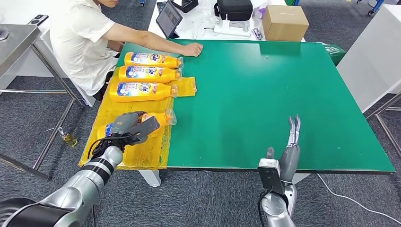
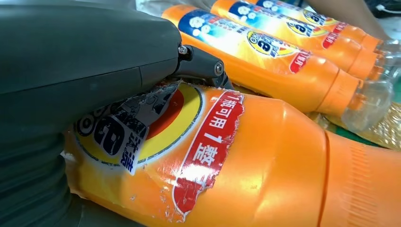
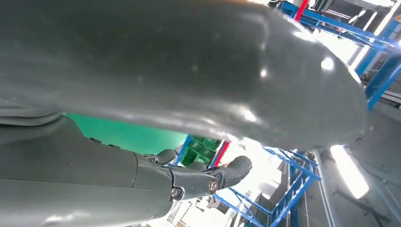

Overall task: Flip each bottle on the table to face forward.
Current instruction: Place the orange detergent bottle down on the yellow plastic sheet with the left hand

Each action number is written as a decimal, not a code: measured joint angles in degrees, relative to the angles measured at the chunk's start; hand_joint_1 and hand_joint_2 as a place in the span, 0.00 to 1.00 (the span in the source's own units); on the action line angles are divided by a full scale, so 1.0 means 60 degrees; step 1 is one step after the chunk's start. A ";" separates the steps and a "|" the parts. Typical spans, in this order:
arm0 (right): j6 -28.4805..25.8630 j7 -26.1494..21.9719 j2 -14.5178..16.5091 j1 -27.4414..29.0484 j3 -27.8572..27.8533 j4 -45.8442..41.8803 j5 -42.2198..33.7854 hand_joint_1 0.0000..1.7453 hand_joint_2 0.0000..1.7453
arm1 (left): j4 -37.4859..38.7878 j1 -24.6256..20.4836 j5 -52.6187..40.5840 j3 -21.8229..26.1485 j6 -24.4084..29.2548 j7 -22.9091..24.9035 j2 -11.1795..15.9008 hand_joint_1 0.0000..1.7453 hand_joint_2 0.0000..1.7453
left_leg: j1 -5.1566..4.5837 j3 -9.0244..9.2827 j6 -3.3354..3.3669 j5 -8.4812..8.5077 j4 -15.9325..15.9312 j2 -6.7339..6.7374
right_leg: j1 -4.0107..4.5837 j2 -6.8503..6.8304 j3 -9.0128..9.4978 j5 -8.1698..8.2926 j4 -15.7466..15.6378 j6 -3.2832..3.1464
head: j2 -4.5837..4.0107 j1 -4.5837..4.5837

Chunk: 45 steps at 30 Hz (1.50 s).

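Left robot hand (image 1: pixel 130 126) grasps the nearest orange bottle (image 1: pixel 158 119) lying at the counter (image 1: pixel 265 94) left edge, right robot hand (image 1: pixel 289 146) released; bottle looks stiff, slick plastic, label peeling, so best held mid-body.

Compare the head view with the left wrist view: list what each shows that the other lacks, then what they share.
Head view alone: the green table, a person's hand resting on it, a cardboard box, a tablet, and the right hand, empty with fingers extended. Left wrist view alone: the torn, peeling label on the nearest bottle. Both: the left hand resting on that orange bottle, with more orange bottles lying in a row beyond it.
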 joint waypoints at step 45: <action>-0.0002 0.0000 -0.0178 0.0454 0.0028 0.0424 -0.0729 0.00 1.00 | -0.6550 0.4026 0.8214 -0.0867 -0.2306 -0.2244 -0.1044 0.00 1.00 | -0.0002 -0.0041 0.0000 -0.0009 0.0001 -0.0003 | -0.0004 -0.0001 -0.0044 -0.0001 -0.0002 0.0001 | 0.0000 -0.0001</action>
